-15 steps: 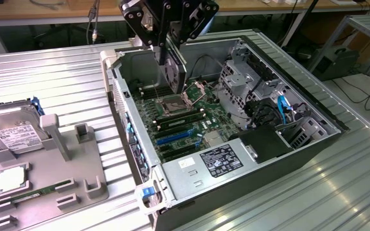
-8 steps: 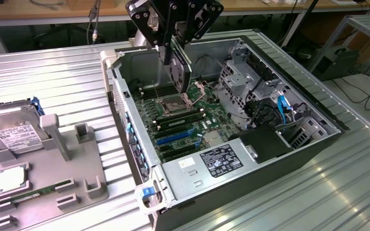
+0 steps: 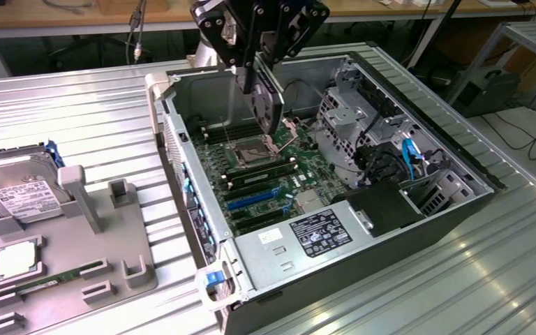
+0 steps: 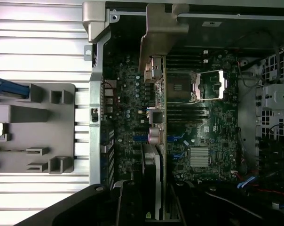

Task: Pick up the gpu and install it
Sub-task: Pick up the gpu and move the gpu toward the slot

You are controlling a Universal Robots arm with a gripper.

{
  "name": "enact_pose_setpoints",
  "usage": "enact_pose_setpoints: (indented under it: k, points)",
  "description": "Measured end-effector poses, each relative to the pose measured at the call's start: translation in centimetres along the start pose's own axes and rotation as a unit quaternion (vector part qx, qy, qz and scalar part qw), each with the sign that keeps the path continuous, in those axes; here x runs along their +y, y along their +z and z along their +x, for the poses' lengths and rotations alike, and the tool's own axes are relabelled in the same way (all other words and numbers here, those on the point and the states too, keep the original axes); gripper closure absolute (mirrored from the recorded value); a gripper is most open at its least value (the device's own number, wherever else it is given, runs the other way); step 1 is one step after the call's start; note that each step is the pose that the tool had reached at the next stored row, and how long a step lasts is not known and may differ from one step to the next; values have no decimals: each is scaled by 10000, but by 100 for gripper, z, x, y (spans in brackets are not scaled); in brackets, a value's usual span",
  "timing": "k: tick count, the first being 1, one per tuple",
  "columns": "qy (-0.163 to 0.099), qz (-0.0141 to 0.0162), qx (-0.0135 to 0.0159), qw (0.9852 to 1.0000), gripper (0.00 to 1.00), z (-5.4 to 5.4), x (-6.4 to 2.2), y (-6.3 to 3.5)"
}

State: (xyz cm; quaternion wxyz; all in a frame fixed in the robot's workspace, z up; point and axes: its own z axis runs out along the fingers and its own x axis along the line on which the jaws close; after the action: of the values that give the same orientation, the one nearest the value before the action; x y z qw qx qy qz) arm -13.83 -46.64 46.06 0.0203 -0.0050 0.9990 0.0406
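Observation:
My gripper [image 3: 260, 61] hangs over the open computer case [image 3: 454, 150] and is shut on the gpu [image 3: 268, 101], a thin dark card held on edge that points down toward the green motherboard [image 3: 273, 178]. The card's lower end is still above the board, near the processor socket [image 3: 248, 153]. In the wrist view the gpu [image 4: 157, 141] runs edge-on away from my gripper [image 4: 153, 200], its silver end bracket [image 4: 163, 33] at the far end by the case's rear wall. Blue and black expansion slots [image 3: 249, 202] lie on the board below the card.
A grey parts holder [image 3: 82, 237] sits on the ribbed metal table at the exterior view's left, with a silver hard drive [image 3: 17, 195] and a narrow green memory stick [image 3: 35, 286] in it. The power supply [image 3: 315, 234] and drive cage [image 3: 352, 115] crowd the case interior.

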Motion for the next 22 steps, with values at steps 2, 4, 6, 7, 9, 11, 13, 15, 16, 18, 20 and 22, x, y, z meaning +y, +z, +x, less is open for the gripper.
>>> enact_pose_setpoints:
  k: [2, 4, 6, 7, 9, 11, 13, 15, 16, 18, 20, 22]
  points:
    - [0, 0, 0, 10000, 72, -19, 0, 2]
    - [0, 0, 0, 10000, 72, -42, -1, 4]
    - [0, 0, 0, 10000, 72, -66, -1, 7]
    - [0, 0, 0, 10000, 72, -79, -1, 9]
    - [0, 0, 0, 10000, 72, -121, -2, 12]
    - [0, 0, 0, 10000, 72, -157, -2, 14]
    - [0, 0, 0, 10000, 72, -190, -3, 16]
    - [0, 0, 0, 10000, 72, -220, -3, 18]
    - [0, 0, 0, 10000, 72, -238, -4, 20]
    - [0, 0, 0, 10000, 72, -273, -4, 23]
    - [0, 0, 0, 10000, 72, -308, -5, 25]
    - [0, 0, 0, 10000, 72, -357, -5, 29]
